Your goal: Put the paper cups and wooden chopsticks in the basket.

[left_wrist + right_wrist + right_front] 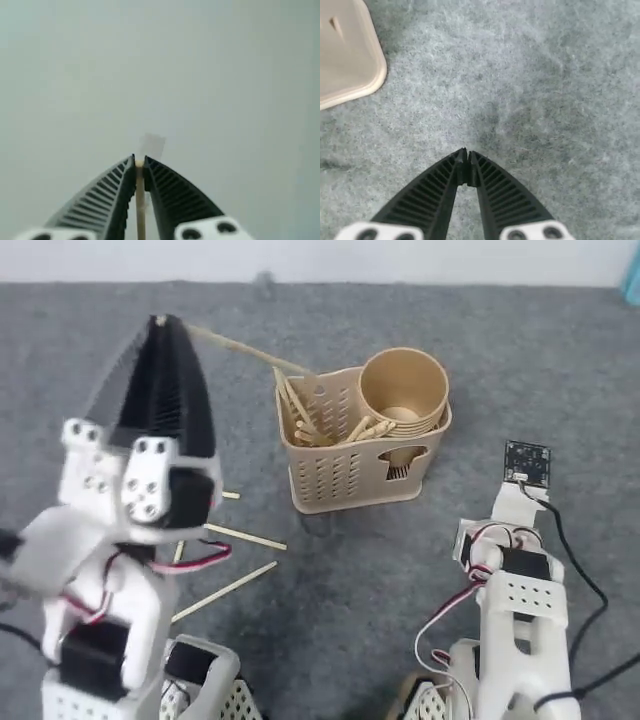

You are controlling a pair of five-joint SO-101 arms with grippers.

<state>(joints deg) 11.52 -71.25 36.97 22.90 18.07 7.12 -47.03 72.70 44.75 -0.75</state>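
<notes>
At the middle of the table stands the basket, with a paper cup upright in its right half and a bundle of chopsticks leaning in its left half, so part of the job looks done. The left tool is raised to the left of the basket, its jaws pressed narrowly onto the end of the held chopstick, seen clamped between the tips in the left wrist view. The stick slants across to the basket's far left rim. It is probably held by its end so the free tip enters first and can slide in beside the others. Whether it rests on the rim I cannot tell. Loose chopsticks lie on the table near the left arm, yet to be collected. The right tool is pressed together on nothing, over bare table just beside the basket's corner, likely parked out of the way.
</notes>
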